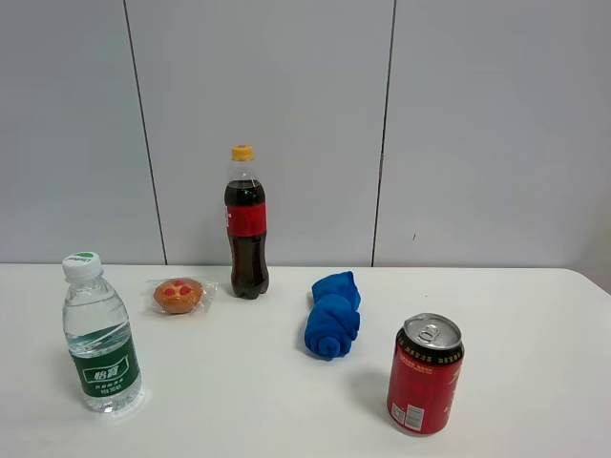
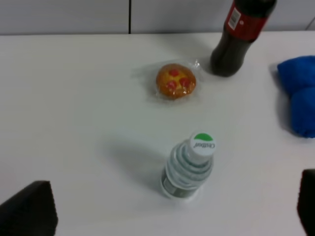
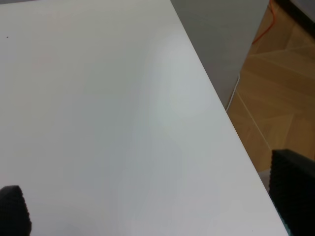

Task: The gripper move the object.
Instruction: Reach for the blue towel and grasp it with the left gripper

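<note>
A clear water bottle (image 1: 98, 336) with a green label and a white cap stands at the front left of the white table (image 1: 239, 401). My left gripper (image 2: 168, 216) is open above the table; the water bottle (image 2: 189, 167) shows between its two dark fingertips (image 2: 29, 214) only in the left wrist view. A wrapped orange bun (image 1: 179, 295), also in the left wrist view (image 2: 175, 81), lies behind the bottle. A cola bottle (image 1: 246, 224), a rolled blue cloth (image 1: 333, 315) and a red can (image 1: 425, 374) also stand on the table. My right gripper (image 3: 152, 206) is open over bare table near its right edge. Neither gripper shows in the high view.
The table's right edge (image 3: 216, 98) drops off to a wooden floor (image 3: 280, 98). A grey panelled wall (image 1: 305, 124) stands behind the table. The cola bottle (image 2: 241, 34) and blue cloth (image 2: 300, 93) also show in the left wrist view.
</note>
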You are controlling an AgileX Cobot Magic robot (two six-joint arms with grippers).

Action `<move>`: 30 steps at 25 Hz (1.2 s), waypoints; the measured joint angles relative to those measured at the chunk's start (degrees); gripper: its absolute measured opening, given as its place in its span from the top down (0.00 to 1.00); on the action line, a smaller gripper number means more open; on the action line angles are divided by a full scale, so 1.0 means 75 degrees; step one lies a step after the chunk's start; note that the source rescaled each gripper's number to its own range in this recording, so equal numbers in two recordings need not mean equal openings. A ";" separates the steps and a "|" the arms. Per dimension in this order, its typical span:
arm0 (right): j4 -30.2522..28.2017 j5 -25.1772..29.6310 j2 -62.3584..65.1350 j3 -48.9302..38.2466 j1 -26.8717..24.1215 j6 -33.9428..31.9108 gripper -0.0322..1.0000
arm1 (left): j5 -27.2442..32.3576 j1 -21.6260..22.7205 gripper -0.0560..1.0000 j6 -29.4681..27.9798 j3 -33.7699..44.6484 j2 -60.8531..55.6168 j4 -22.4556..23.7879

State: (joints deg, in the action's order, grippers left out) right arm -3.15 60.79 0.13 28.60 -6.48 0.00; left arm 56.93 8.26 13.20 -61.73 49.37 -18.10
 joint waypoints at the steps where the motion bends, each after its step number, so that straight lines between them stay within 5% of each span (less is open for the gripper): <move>1: 0.0000 0.0000 0.0000 0.0000 0.0000 0.0000 0.00 | 0.0000 0.0000 0.00 0.0065 -0.0092 0.0146 -0.0028; 11: 0.0000 0.0000 0.0000 0.0000 0.0000 0.0000 0.00 | 0.0000 0.0000 0.00 0.0254 -0.1723 0.1484 -0.0250; 20: 0.0000 0.0000 0.0000 0.0000 0.0000 0.0000 0.00 | 0.0288 -0.0098 0.00 0.0754 -0.3964 0.3012 -0.1214; 30: 0.0000 0.0000 0.0000 0.0000 0.0000 0.0000 0.00 | 0.0393 -0.1902 0.00 0.0950 -0.4930 0.4258 -0.1254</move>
State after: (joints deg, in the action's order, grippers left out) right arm -3.15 60.79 0.13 28.60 -6.48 0.00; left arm 59.88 -6.01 20.32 -98.71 81.31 -27.51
